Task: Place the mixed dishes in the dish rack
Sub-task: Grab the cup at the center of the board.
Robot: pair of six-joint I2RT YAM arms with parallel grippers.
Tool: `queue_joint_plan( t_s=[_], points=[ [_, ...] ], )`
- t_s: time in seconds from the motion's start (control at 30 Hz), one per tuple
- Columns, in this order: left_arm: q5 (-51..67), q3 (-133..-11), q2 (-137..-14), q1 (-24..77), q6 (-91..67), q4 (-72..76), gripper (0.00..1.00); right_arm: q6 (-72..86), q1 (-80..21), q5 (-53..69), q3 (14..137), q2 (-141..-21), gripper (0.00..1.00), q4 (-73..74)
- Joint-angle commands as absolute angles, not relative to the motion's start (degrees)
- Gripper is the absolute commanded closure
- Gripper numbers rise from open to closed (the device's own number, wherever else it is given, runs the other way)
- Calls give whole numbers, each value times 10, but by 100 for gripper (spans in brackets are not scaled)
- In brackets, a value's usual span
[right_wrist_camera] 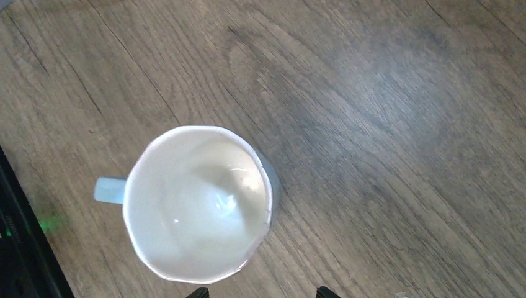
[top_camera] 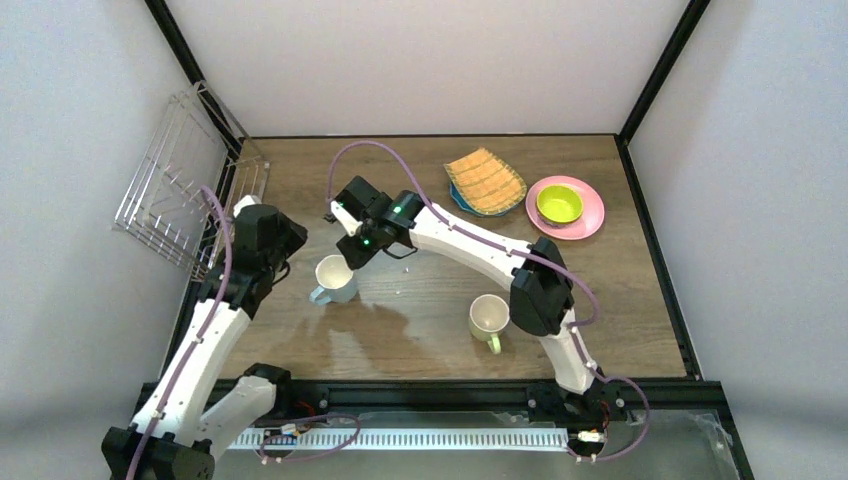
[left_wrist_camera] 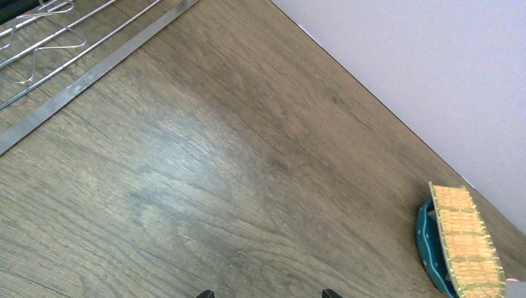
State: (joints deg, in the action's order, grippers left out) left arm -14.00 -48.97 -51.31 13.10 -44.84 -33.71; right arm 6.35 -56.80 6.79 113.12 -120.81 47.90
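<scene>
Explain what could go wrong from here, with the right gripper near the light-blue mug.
The open right gripper hangs by the light-blue ceramic mug; a pinch on its rim may tip it.
The left gripper is close by; the arms might collide.
The right arm's elbow is near the pale yellow-green mug and might knock it.

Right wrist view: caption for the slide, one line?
Open right gripper above an empty, upright light-blue mug on the wooden table, handle pointing frame-left.

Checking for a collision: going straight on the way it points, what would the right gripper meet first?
Probably the light-blue mug, upright just ahead of the open right gripper; the gap between them is unclear.
</scene>
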Motion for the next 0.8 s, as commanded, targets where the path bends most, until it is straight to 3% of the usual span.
queue_joint_plan(
  t_s=[0.0, 0.77],
  points=[
    [-137, -478, -497, 128, -454, -353, 0, 73, -582, 60, 1169, -1219, 2, 497],
    [-150, -475, -449, 128, -441, -374, 0, 70, -584, 65, 1252, -1324, 1, 518]
  ],
)
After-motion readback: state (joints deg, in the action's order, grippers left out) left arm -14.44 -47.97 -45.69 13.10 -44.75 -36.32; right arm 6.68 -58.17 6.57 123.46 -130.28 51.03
